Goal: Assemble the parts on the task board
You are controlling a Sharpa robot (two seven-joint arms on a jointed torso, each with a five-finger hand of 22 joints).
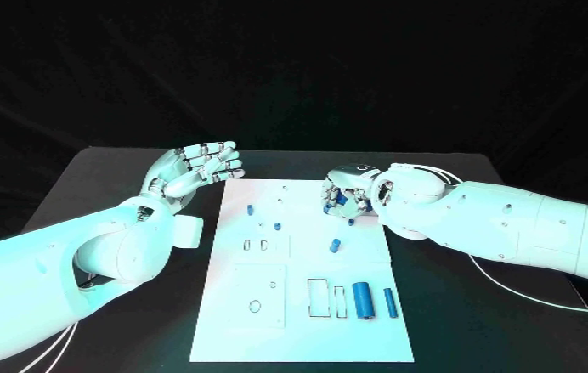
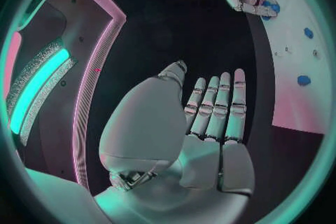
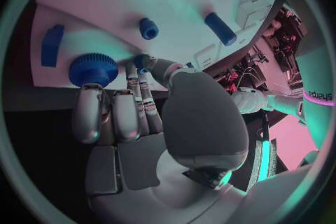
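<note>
The white task board (image 1: 307,330) lies in the middle of the black table. My right hand (image 1: 353,193) is curled down over the board's far right part. In the right wrist view its thumb and a finger (image 3: 138,81) pinch a small blue part (image 3: 142,60), with a blue toothed knob (image 3: 92,69) right at the other fingertips. My left hand (image 1: 196,169) hovers part open beside the board's far left corner, holding nothing. Small blue pegs (image 1: 250,210) (image 1: 278,225) (image 1: 333,244) stand on the board. A thick blue cylinder (image 1: 363,299) and a slim blue bar (image 1: 391,302) lie near its front right.
Cut-out slots (image 1: 318,296) and a small ring hole (image 1: 255,306) mark the board's front half. A white cable (image 1: 527,292) trails over the table to the right of the board. Bare black table lies on both sides of the board.
</note>
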